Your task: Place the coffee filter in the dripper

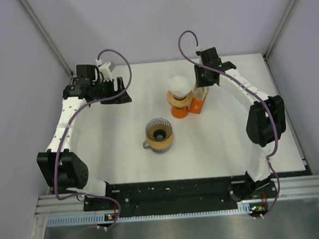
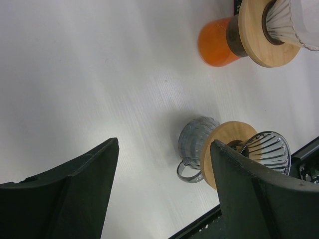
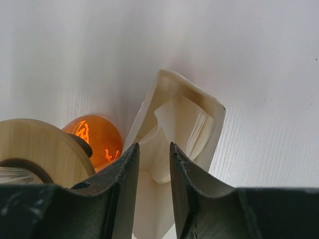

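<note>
White table [image 1: 123, 155]: glass dripper [image 1: 159, 135] centre; orange dripper [image 1: 179, 104], filter box [image 1: 198, 106] behind.

My left arm [image 1: 66, 118] stretches forward from its base, and its wrist is turned inward. My left gripper [image 2: 164, 144] hangs wide open, jaws well apart, holding nothing. My right arm [image 1: 257, 112] rises at the elbow and reaches forward and inward, wrist tipped down. My right gripper [image 3: 153, 147] has its fingers [image 3: 124, 174] drawn close with a slim gap between; whether they pinch anything I cannot tell.
</note>
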